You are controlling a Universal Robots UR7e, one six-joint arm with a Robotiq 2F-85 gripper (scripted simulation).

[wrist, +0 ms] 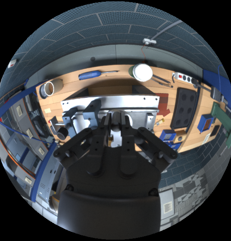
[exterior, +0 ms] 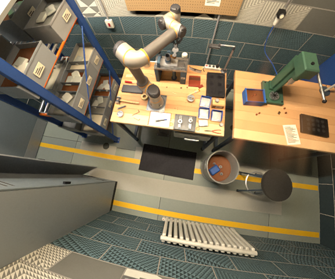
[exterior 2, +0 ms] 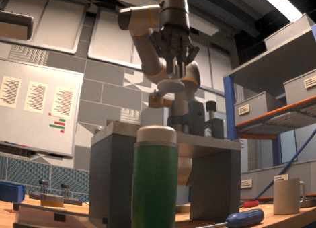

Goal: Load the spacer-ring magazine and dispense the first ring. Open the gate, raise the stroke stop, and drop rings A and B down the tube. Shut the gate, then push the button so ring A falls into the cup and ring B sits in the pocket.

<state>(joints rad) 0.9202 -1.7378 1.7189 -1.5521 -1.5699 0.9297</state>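
No spacer ring is in my closed gripper (exterior 2: 176, 72), held just above the mouth of the upright tube (exterior 2: 179, 109) of the magazine. The wrist camera shows no ring between the fingers of the gripper (wrist: 115, 120). The magazine (exterior: 171, 66) is a grey steel stand at the back of the left bench, with a dark clamp block and a black-knobbed post (exterior 2: 211, 107) beside the tube. An orange-brown handle (exterior 2: 156, 100) sticks out left of the tube. I cannot make out the cup under the stand.
Behind the magazine runs the tiled wall. A green can with a white lid (exterior 2: 155, 174) stands in front of it, with a blue screwdriver (exterior 2: 243, 217) and a mug (exterior 2: 287, 195) to the right. Blue shelving with grey drawers (exterior: 56, 60) flanks the bench.
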